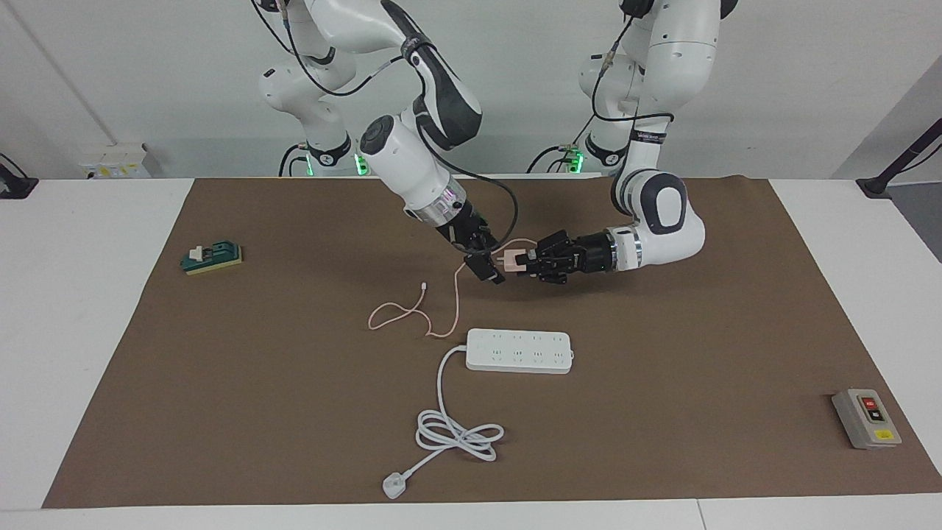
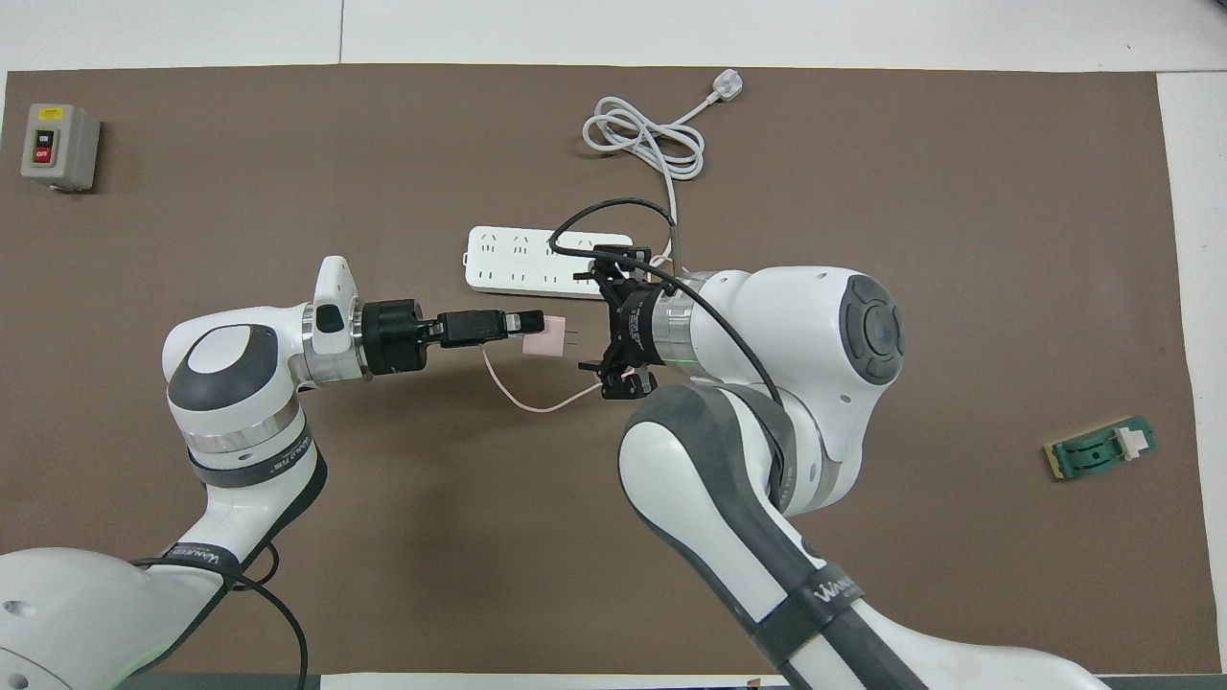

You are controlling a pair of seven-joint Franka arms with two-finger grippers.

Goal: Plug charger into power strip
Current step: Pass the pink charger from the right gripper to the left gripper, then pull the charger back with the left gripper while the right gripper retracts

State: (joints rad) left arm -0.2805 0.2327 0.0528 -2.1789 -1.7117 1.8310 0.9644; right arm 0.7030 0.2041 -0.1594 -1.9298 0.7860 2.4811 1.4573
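The pale pink charger [image 1: 511, 259] [image 2: 550, 335] hangs in the air, held by my left gripper [image 1: 524, 260] [image 2: 533, 324], which is shut on it. Its prongs point toward my right gripper [image 1: 489, 266] [image 2: 604, 326], which is open and just clear of it. Both are over the mat, at a spot nearer to the robots than the power strip [image 1: 519, 351] [image 2: 518, 259]. The thin pink cable [image 1: 412, 316] [image 2: 527, 398] trails from the charger down onto the mat. In the overhead view the right wrist covers one end of the strip.
The strip's thick white cord [image 1: 456, 430] [image 2: 642, 134] coils to a white plug [image 1: 394, 486] [image 2: 726, 88] farther from the robots. A grey button box [image 1: 866, 418] [image 2: 59, 146] lies toward the left arm's end, a green block [image 1: 212, 258] [image 2: 1100, 448] toward the right arm's end.
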